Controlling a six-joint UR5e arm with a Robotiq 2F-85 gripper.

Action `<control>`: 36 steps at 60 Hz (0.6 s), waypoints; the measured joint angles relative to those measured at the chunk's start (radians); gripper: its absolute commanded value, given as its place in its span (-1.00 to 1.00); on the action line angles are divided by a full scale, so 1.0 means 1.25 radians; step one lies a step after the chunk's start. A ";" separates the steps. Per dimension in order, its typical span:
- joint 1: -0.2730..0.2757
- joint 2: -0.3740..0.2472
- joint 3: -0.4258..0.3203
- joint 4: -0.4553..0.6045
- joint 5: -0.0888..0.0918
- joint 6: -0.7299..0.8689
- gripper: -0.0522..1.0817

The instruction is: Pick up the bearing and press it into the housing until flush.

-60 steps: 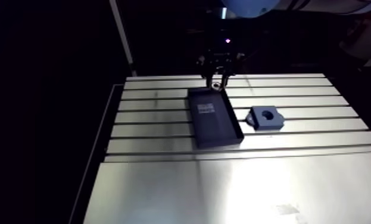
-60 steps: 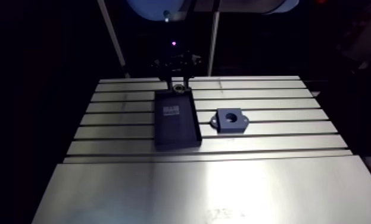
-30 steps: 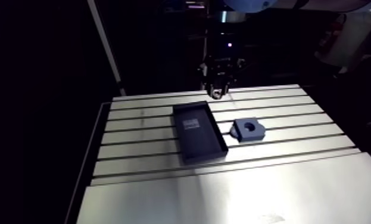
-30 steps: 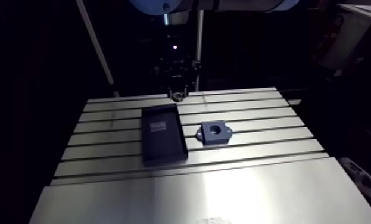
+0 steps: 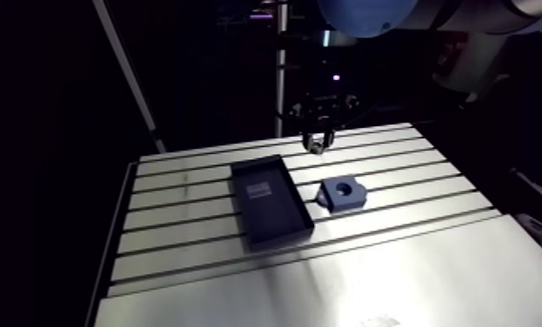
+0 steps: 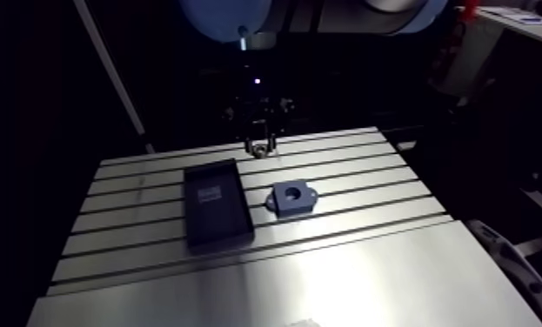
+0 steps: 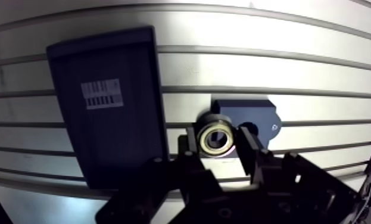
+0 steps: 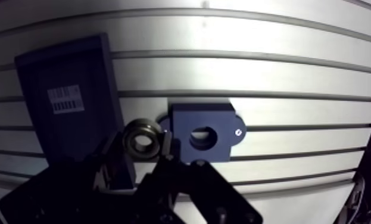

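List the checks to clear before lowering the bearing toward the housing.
1. Grip on the bearing: ok, clamped in the gripper.
2. The housing has its bore facing up with nothing in it: ok.
3. Bearing centred over the bore: cannot tell; it hangs above the table, near the housing.
4. The tray lies apart from the housing: ok.
5. Housing flat on the table: ok.

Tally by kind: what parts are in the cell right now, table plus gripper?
Dark rectangular tray with barcode label: 1
Dark blue housing block with round bore: 1
Metal ring bearing, held in the gripper: 1
Total: 3
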 measured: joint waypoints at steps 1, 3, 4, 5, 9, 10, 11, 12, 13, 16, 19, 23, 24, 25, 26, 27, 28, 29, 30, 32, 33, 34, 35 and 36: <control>-0.002 0.000 0.002 -0.003 0.000 -0.002 0.24; -0.006 0.000 0.006 -0.008 -0.001 -0.006 0.24; -0.007 0.000 0.008 -0.012 -0.001 -0.008 0.24; -0.009 0.000 0.010 -0.015 -0.001 -0.009 0.24; -0.016 0.000 0.018 -0.026 -0.004 -0.015 0.24; -0.018 0.000 0.020 -0.029 -0.005 -0.017 0.24; -0.020 0.000 0.022 -0.031 -0.005 -0.018 0.24; -0.022 0.000 0.024 -0.033 -0.006 -0.019 0.24; -0.023 0.000 0.026 -0.035 -0.007 -0.020 0.24; -0.028 0.000 0.031 -0.040 -0.009 -0.022 0.24; -0.032 0.000 0.037 -0.044 -0.010 -0.024 0.24; -0.037 0.000 0.044 -0.048 -0.012 -0.026 0.24; -0.038 -0.001 0.046 -0.048 -0.012 -0.026 0.24; -0.040 -0.001 0.048 -0.049 -0.012 -0.027 0.24; -0.041 -0.001 0.049 -0.050 -0.012 -0.027 0.24; -0.042 -0.001 0.051 -0.051 -0.012 -0.027 0.24; -0.044 -0.001 0.053 -0.053 -0.012 -0.028 0.24; -0.045 -0.001 0.055 -0.054 -0.012 -0.029 0.24; -0.046 -0.001 0.057 -0.056 -0.012 -0.029 0.24; -0.049 -0.002 0.062 -0.060 -0.013 -0.032 0.24; -0.051 -0.002 0.064 -0.063 -0.013 -0.033 0.24; -0.053 -0.002 0.066 -0.066 -0.013 -0.035 0.24; -0.055 -0.002 0.068 -0.069 -0.013 -0.036 0.24; -0.057 -0.002 0.070 -0.071 -0.013 -0.037 0.24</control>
